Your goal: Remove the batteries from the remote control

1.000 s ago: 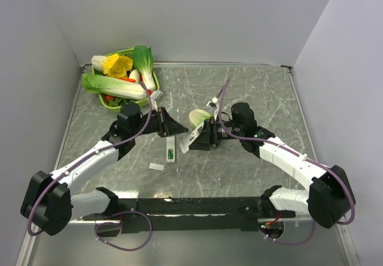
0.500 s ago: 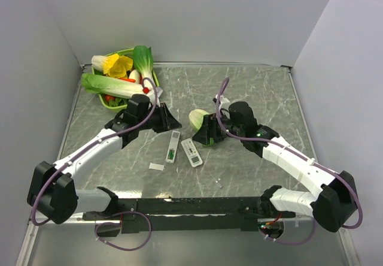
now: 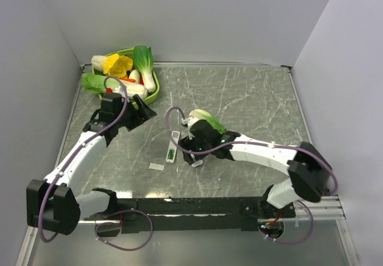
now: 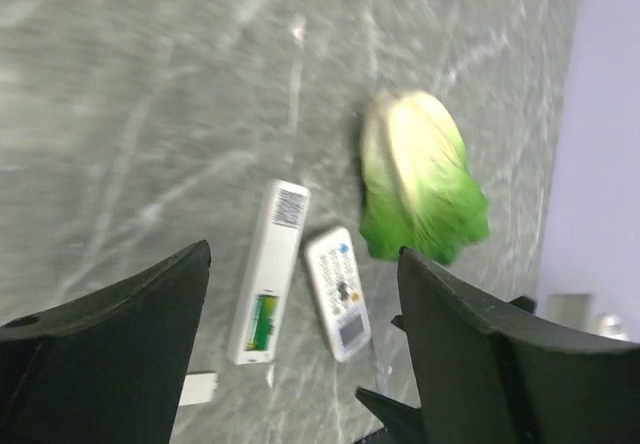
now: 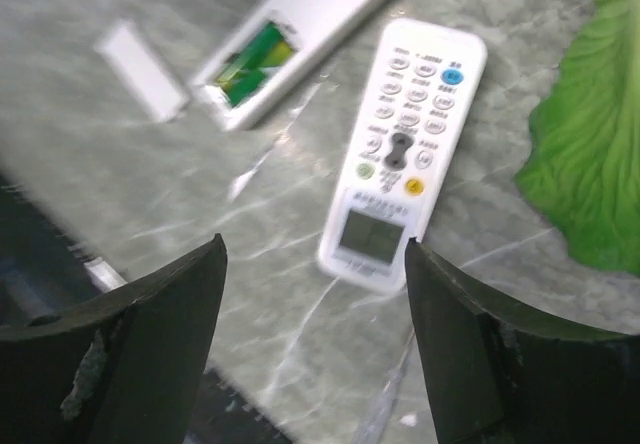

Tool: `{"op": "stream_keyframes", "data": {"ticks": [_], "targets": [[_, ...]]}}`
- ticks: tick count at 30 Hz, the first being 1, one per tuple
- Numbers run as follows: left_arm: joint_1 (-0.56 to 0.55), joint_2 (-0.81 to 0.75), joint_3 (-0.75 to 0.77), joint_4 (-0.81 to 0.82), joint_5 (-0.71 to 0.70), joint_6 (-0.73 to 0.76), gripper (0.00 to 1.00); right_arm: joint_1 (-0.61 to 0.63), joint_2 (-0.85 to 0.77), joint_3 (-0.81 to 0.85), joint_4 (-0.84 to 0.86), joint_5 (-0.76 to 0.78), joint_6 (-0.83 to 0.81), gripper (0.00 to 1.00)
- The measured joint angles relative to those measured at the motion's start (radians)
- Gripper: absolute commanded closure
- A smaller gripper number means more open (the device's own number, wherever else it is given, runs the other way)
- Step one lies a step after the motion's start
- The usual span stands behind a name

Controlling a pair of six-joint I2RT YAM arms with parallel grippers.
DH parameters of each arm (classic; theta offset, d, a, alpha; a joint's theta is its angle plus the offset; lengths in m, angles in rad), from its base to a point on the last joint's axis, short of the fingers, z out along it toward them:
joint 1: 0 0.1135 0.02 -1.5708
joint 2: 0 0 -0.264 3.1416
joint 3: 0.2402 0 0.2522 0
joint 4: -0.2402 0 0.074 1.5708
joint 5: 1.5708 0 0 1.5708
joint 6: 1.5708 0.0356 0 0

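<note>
Grey marble-patterned tabletop (image 3: 257, 98), seen from above and from both wrists. The long white plastic remote control (image 4: 270, 254) lies face-down near the table's middle with its battery bay uncovered. The batteries (image 5: 248, 64) – green-labelled, their number not clear – sit inside that bay. A small flat white rectangular panel (image 5: 140, 59) rests on the table just beside the bay end, apart from it. A shorter white remote with coloured buttons and a small screen (image 5: 398, 154) lies face-up alongside the long remote, close to it but not touching. A pale-and-green toy cabbage (image 4: 420, 179) lies near its far end.

The right gripper (image 5: 315, 254) hangs over the buttoned remote, jaws spread wide with nothing between them. The left gripper (image 4: 302, 254) – jaws likewise wide apart and empty – is raised well to the left, beside a green plastic basket of toy vegetables (image 3: 153, 90) in the far-left corner.
</note>
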Motion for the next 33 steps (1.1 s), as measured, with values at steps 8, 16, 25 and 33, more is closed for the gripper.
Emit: {"op": "stream_keyframes", "data": {"ticks": [8, 16, 25, 33], "targets": [[0.071, -0.065, -0.024, -0.025, 0.034, 0.028, 0.17, 0.108, 0.233, 0.089, -0.065, 0.262, -0.021, 0.21], [0.084, -0.068, -0.067, -0.032, 0.068, 0.055, 0.14, 0.111, 0.265, 0.074, -0.069, 0.306, 0.009, 0.57], [0.079, -0.082, -0.091, 0.007, 0.199, 0.108, 0.04, 0.079, 0.182, 0.055, -0.096, 0.247, -0.004, 0.83], [-0.077, -0.145, -0.16, 0.118, 0.251, 0.068, 0.05, -0.011, -0.09, 0.045, -0.063, -0.083, -0.045, 0.84]]}}
